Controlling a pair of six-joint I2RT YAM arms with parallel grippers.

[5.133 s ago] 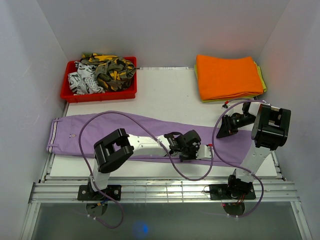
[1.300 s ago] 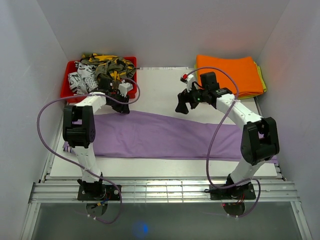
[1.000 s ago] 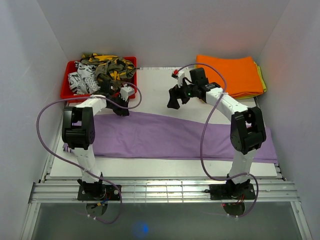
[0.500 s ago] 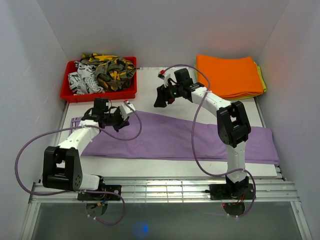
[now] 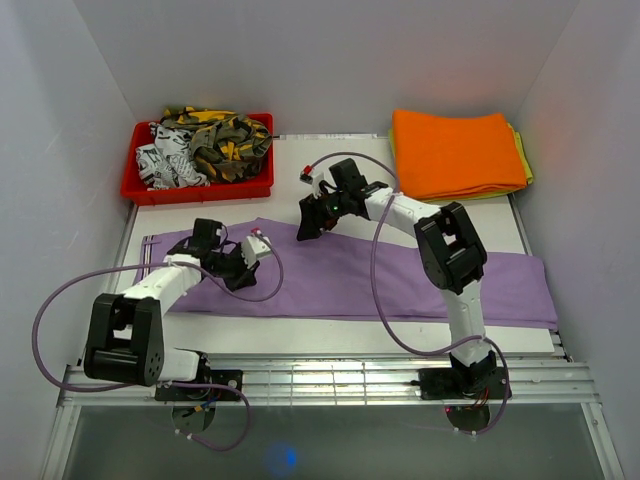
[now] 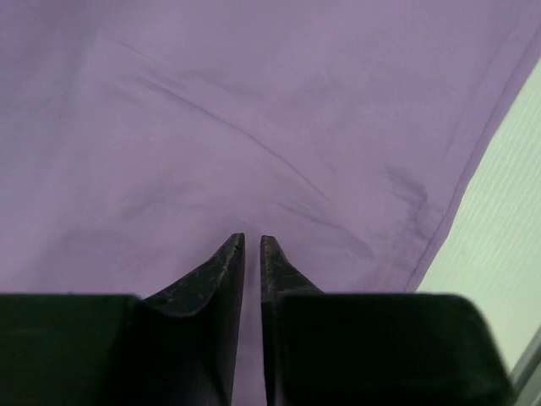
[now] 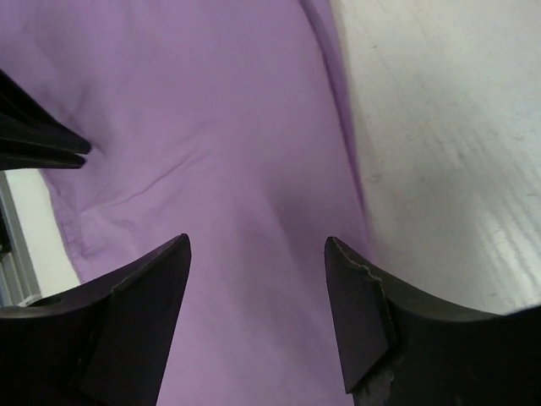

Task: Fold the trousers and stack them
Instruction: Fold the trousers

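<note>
Looking down on it, the trousers [image 5: 400, 285] are laid out flat lengthwise across the worktop [image 5: 330, 185]. They run from the left edge almost to the right edge and sit closer to the front than the back. The left gripper [image 6: 251, 241] is low over the left part of them. Its jaws are only a thin slit apart with no cloth pinched between, so it's gripping nothing. A few soft creases run through the fabric just ahead of its tips. The right gripper [image 7: 256, 245] hangs over the far edge of the purple fabric, jaws spread wide and empty. In the back left corner is a red bin [image 5: 150, 190] piled with patterned garments [image 5: 215, 140]. In the back right corner a folded orange cloth [image 5: 455, 150] sits on a yellow-green one [image 5: 522, 165].
</note>
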